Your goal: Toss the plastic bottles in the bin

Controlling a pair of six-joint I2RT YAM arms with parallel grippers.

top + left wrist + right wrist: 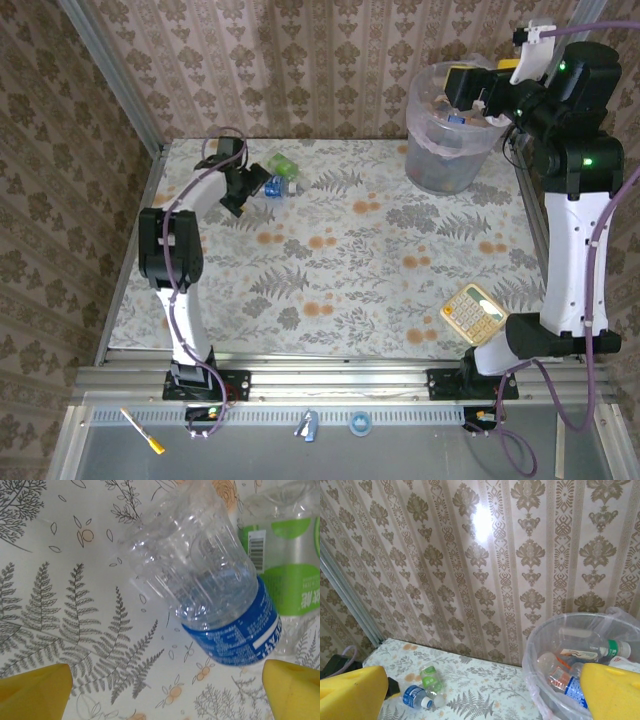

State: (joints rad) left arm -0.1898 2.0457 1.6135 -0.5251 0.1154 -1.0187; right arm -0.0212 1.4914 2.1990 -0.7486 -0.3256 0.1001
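Two plastic bottles lie side by side at the table's far left: a clear one with a blue label (pixel 274 186) (pixel 200 590) (pixel 415 698) and one with a green label (pixel 285 165) (pixel 292 570) (pixel 431 680). My left gripper (pixel 248 188) (pixel 165 697) is open just short of the blue-label bottle, whose label end lies ahead of the yellow fingertips (pixel 35 690), not between them. The translucent bin (pixel 432 165) (pixel 540 645) stands at the far right with several bottles (pixel 580 652) inside. Above its rim, my right gripper (pixel 470 95) (pixel 480 700) hangs open, holding nothing.
A beige calculator (pixel 475 313) lies near the right arm's base. Patterned walls close the table at the back and left, with a metal post (pixel 115 70) in the far-left corner. A yellow-handled screwdriver (pixel 143 431) rests on the front ledge.
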